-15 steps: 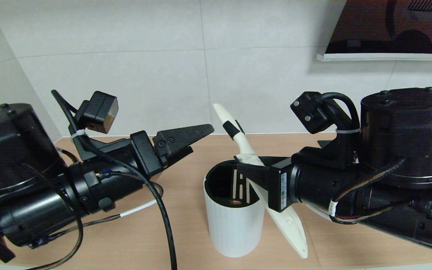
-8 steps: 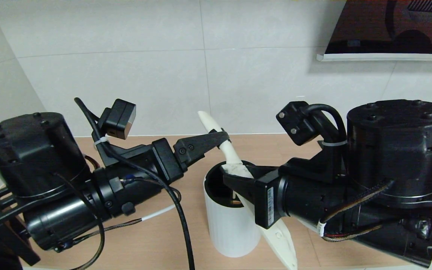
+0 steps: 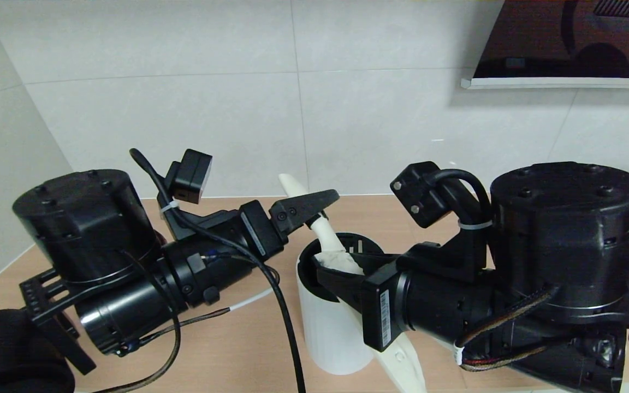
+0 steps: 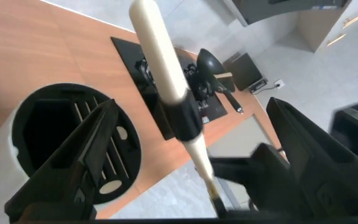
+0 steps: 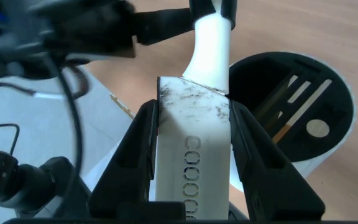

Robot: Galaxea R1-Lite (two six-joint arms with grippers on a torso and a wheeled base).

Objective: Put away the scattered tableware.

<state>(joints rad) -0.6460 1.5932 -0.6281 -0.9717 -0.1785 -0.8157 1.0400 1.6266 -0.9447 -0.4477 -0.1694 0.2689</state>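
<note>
Wood-topped bench (image 3: pixel 385 218) below a tiled wall. Right pincer (image 5: pixel 194 112) clamps the blade of a white plastic spatula with black-banded handle (image 3: pixel 322 232), handle tilted toward 11 o'clock, just beside a white cylindrical holder with black interior (image 3: pixel 331 333). Left pincer (image 4: pixel 191 109) is spread, straddling the band.

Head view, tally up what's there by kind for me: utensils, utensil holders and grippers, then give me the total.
White spatula: 1
White utensil holder: 1
Grippers: 2 (left gripper, right gripper)
Total: 4
</note>
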